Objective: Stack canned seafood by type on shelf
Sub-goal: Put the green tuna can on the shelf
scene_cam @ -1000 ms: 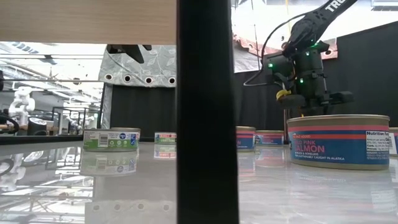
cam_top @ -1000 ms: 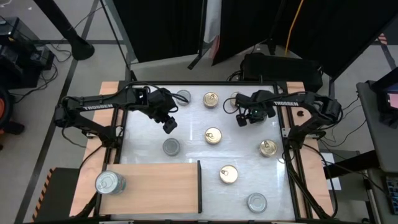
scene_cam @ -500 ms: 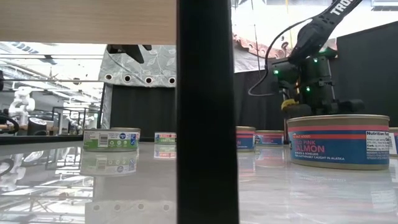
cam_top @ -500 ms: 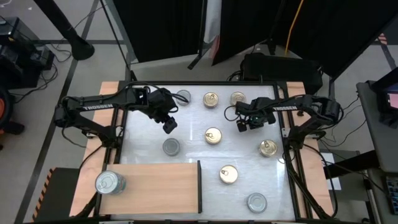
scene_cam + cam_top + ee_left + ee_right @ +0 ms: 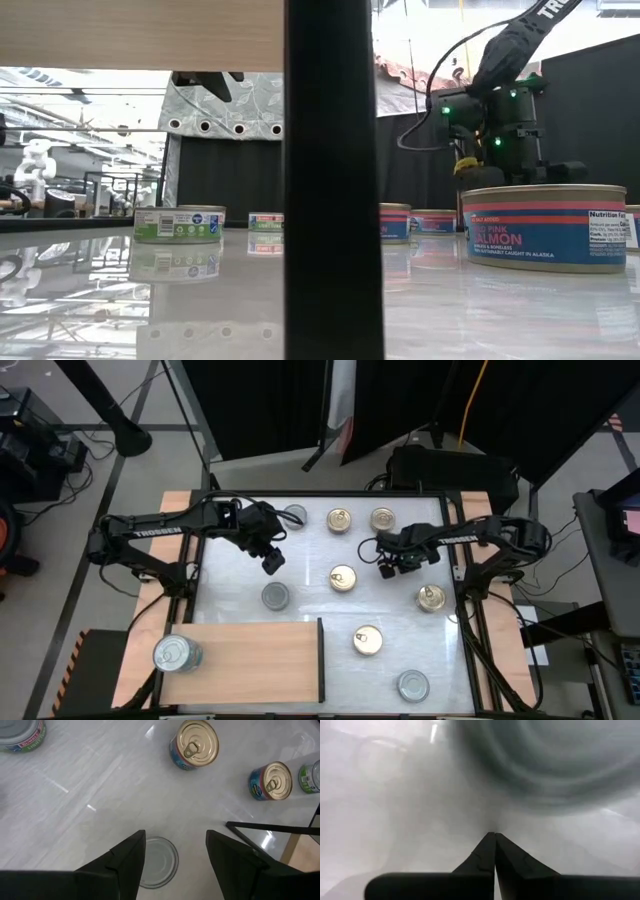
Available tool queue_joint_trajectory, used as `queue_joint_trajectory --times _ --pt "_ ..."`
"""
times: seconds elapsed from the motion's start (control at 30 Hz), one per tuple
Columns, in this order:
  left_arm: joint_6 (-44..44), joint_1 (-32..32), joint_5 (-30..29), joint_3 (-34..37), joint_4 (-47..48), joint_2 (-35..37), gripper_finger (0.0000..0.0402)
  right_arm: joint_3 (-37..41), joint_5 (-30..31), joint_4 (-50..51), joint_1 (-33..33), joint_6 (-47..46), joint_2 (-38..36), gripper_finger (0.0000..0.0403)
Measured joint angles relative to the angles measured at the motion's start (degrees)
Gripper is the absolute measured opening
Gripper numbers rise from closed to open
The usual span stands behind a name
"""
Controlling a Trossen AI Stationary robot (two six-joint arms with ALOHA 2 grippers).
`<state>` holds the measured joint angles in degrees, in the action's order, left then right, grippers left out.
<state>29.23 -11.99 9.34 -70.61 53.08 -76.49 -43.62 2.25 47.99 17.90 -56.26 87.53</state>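
Several round tins stand on the white tabletop: gold-lidded ones (image 5: 342,577), (image 5: 340,519), (image 5: 382,518), (image 5: 432,597), (image 5: 367,641) and silver-lidded ones (image 5: 274,596), (image 5: 295,515), (image 5: 412,685). One silver tin (image 5: 176,654) stands on the wooden shelf board (image 5: 255,660) at the near left. My left gripper (image 5: 272,563) hovers open just far of a silver tin (image 5: 157,868), which shows between its fingers. My right gripper (image 5: 385,568) is shut (image 5: 495,840) and hangs right of the centre gold tin. A blurred round shape (image 5: 545,765) shows in the upper right of its wrist view.
The shelf's dark edge (image 5: 322,658) stands up along its right side and blocks the middle of the low view (image 5: 330,180). A salmon tin (image 5: 545,225) sits close to the low camera. Dark frame rails (image 5: 462,600) border the table left and right.
My right gripper has moved toward the near edge and a little left, toward the centre gold tin, uncovering the gold tin at the far side. It has stayed shut. My left arm and all tins have kept still.
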Motion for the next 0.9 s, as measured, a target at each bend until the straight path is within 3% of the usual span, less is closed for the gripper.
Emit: queue_joint_trajectory --times 0.27,0.5,0.9 --pt "0.0 0.0 -0.4 0.0 0.0 0.0 0.0215 0.0 -0.6 -0.1 -2.7 -0.6 -6.4 0.0000" --pt "-0.8 0.0 -0.9 0.0 0.0 0.0 0.0215 0.0 5.0 1.6 1.9 -8.4 -15.2 0.0000" --pt "-1.2 0.0 -1.4 0.0 -0.1 0.0 0.0215 0.0 3.5 -0.7 10.9 -1.4 -10.2 0.0000"
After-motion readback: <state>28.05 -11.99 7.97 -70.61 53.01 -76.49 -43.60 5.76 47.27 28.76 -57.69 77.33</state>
